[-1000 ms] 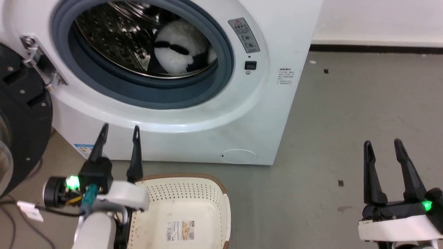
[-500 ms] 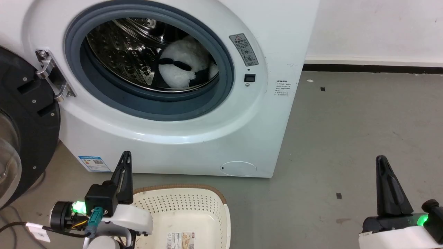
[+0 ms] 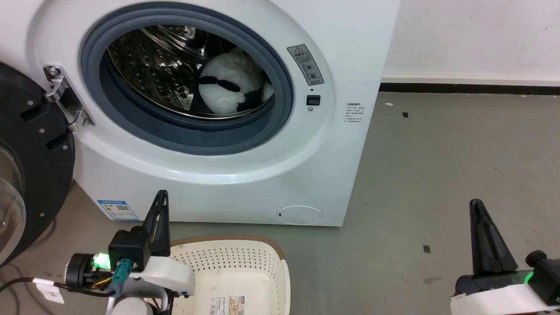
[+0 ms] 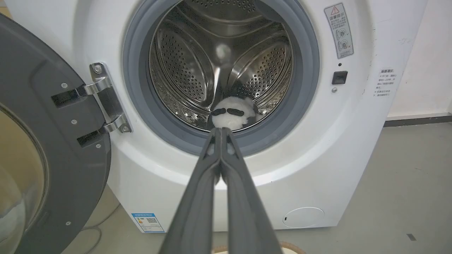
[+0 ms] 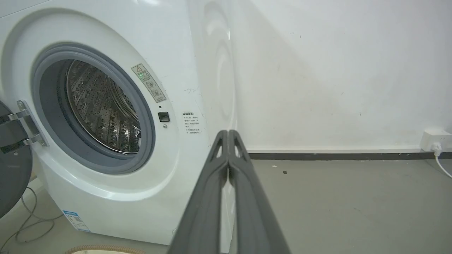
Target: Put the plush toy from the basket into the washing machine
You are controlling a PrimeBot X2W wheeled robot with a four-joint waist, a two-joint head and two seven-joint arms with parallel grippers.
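Observation:
The black-and-white plush toy (image 3: pixel 227 87) lies inside the steel drum of the white washing machine (image 3: pixel 271 175), also seen low in the drum as the plush toy (image 4: pixel 231 114) in the left wrist view. The black round door (image 3: pixel 30 166) hangs swung wide on the left. The cream basket (image 3: pixel 245 267) stands on the floor before the machine with nothing but its label inside. My left gripper (image 3: pixel 161 197) is shut and holds nothing, just left of the basket's rim. My right gripper (image 3: pixel 477 205) is shut over the floor at the lower right, holding nothing.
Grey floor (image 3: pixel 437 166) stretches to the right of the machine up to a white wall with a dark skirting (image 3: pixel 472 87). A wall socket with a white cable (image 5: pixel 436 141) sits at the far right. Cables (image 3: pixel 17 284) lie on the floor under the door.
Both grippers went from open to shut and dropped lower in the head view. The camera tilted up, showing more of the machine and less of the basket. The toy stays in the drum.

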